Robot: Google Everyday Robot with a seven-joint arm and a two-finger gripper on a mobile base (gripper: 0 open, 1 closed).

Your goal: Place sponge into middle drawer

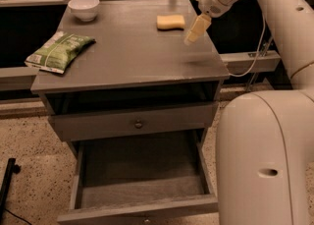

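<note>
The pale-yellow sponge (170,21) lies flat on the grey cabinet top (132,57), towards the back right. My gripper (195,30) hangs from the white arm just right of the sponge and slightly nearer the front, a little above the top, holding nothing. The middle drawer (142,172) is pulled out low at the front, with low side walls and a bare dark floor.
A white bowl (84,8) stands at the back left of the top and a green snack bag (59,51) lies at the left edge. A closed drawer front with a round knob (138,124) is above the open drawer. My white body (267,160) fills the right.
</note>
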